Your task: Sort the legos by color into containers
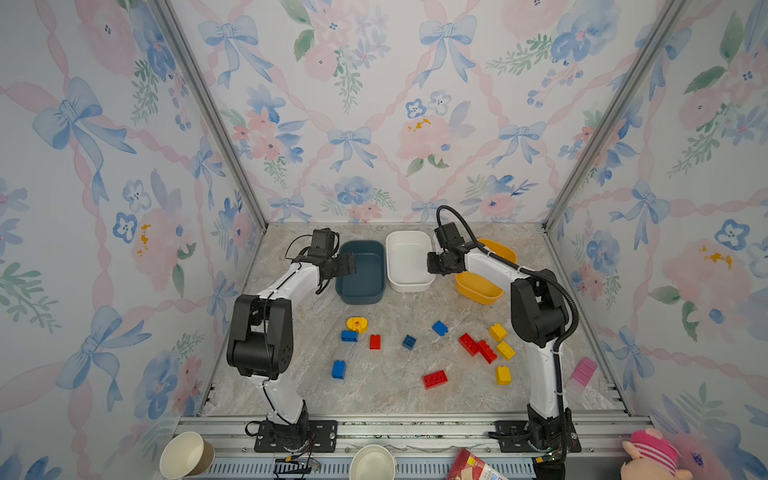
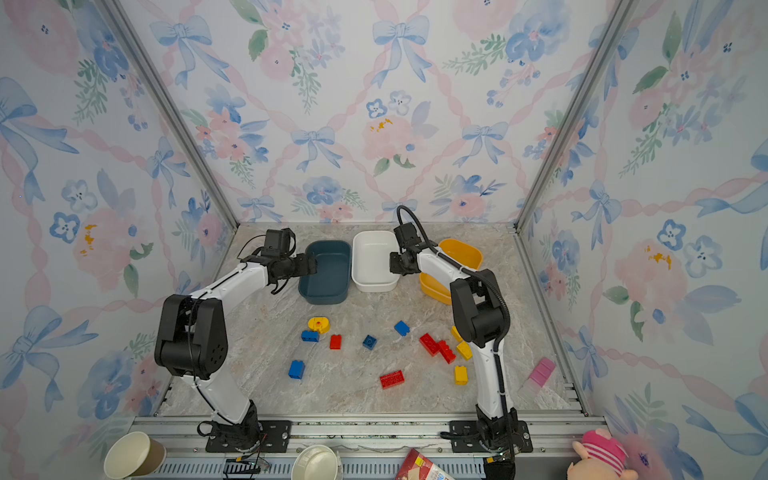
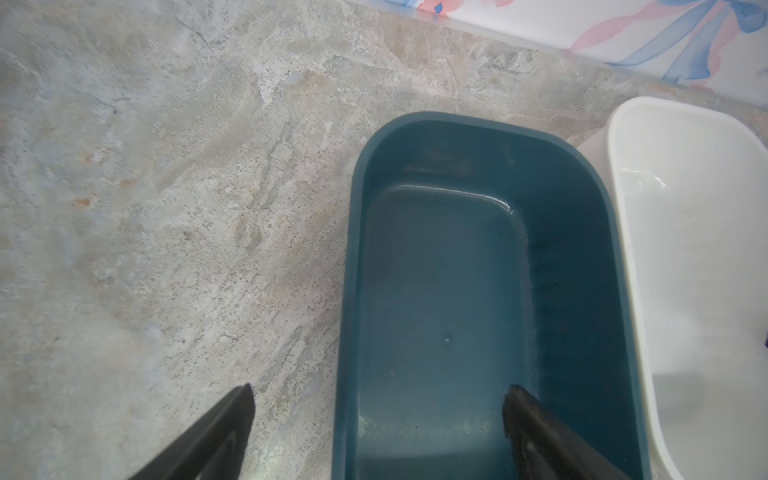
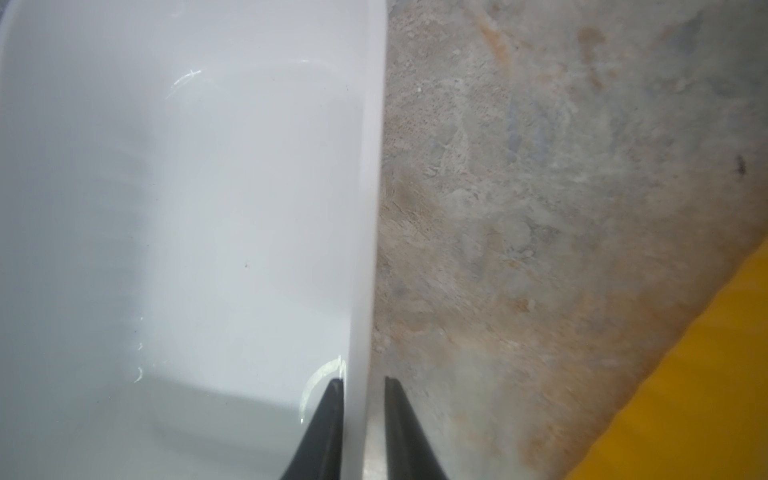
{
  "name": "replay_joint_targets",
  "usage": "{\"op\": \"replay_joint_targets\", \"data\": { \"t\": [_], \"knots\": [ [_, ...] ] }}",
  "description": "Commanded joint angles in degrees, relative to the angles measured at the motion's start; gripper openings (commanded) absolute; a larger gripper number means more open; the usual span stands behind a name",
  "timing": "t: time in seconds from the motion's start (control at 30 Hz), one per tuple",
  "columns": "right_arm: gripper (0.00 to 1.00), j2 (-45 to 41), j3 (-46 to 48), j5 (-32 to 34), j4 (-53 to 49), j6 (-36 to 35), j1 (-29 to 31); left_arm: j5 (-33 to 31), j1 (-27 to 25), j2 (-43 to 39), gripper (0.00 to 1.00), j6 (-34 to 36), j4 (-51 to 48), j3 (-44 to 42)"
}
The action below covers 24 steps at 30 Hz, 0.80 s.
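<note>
legos (image 1: 434, 379) — red 4 | blue 4 | yellow 4 | containers (image 1: 409, 286) 3 | cups (image 1: 187, 455) 2

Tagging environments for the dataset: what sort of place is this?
Probably a robot data-collection booth, not a home: wallpaper panels in an aluminium frame, two arms bolted to a rail at the edge of a marble-look tabletop, with lego bricks and a white tub laid out.

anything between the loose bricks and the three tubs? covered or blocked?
Nothing on the table between bricks and tubs; all open-topped. The open left gripper straddles the dark blue tub wall; the right gripper pinches the white tub wall; the right arm overhangs part of the yellow tub.
</note>
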<state>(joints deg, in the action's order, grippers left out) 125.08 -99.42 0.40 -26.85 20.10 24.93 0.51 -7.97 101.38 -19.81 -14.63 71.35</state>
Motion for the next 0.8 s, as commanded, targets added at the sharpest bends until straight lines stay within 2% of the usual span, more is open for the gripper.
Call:
{"op": "replay_joint_targets", "data": {
  "t": [0.0,0.17,0.37,0.77],
  "knots": [
    [0.14,0.14,0.11,0.25,-2.5,-0.67,0.86,0.87,0.41,-2.11,0.97,-0.49,0.75,-0.59],
    [0.06,-1.41,2.02,1.0,-2.98,-0.03,1.41,0.95,0.5,-2.33,0.98,-0.6,1.03,-0.94],
    [0.01,-3.39,5.03,1.35,-3.4,2.58,1.64,0.91,0.5,-2.77,0.98,-0.75,1.36,-1.69],
    [0.0,-5.77,8.13,2.11,-4.03,5.64,3.3,0.3,0.52,-3.52,0.98,-1.19,1.7,-2.76]
  ]
}}
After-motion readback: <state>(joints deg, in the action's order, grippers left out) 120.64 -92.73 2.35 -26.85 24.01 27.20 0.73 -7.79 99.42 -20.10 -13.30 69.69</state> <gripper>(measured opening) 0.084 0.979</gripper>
